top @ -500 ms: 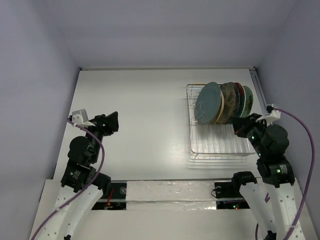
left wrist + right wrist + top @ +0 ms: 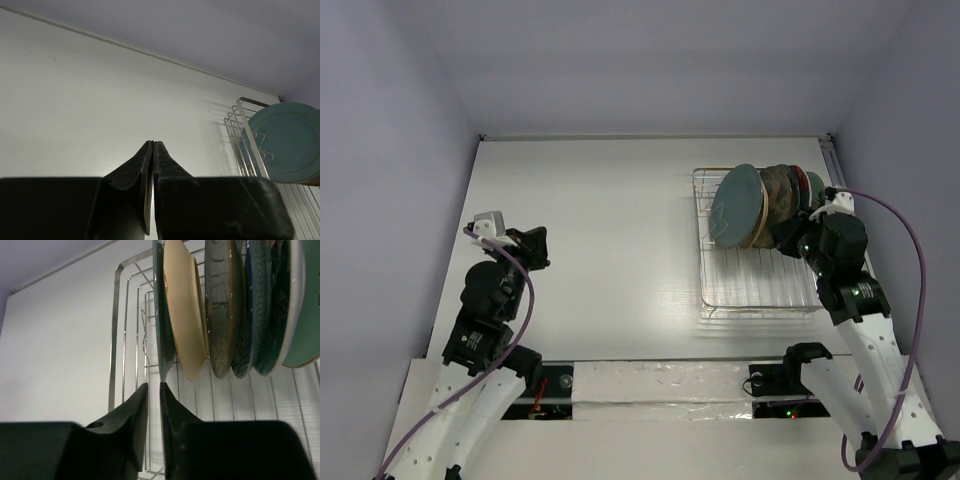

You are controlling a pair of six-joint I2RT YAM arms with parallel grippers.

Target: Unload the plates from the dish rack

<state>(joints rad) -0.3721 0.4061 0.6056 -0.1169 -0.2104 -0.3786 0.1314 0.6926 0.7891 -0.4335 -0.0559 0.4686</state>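
Note:
Several plates stand on edge in the silvery dish rack [image 2: 752, 292] at the back right. The teal plate [image 2: 736, 206] is at the front of the row, and the tan plate [image 2: 184, 310] is right behind it. My right gripper [image 2: 788, 238] is at the near side of the row. In the right wrist view the gripper [image 2: 153, 385] has a narrow gap between its fingers, just under the teal plate's [image 2: 160, 315] lower rim, with nothing in it. My left gripper [image 2: 535, 246] hovers over the left of the table, shut and empty [image 2: 153, 143].
The rack's raised wire side [image 2: 116, 335] stands left of my right fingers. The left wrist view shows the rack [image 2: 245, 134] and teal plate [image 2: 287, 142] far to the right. White walls enclose the table at the back and sides.
My right arm has moved forward and left, bringing its gripper up to the plates' near edge. The left gripper has shifted slightly left.

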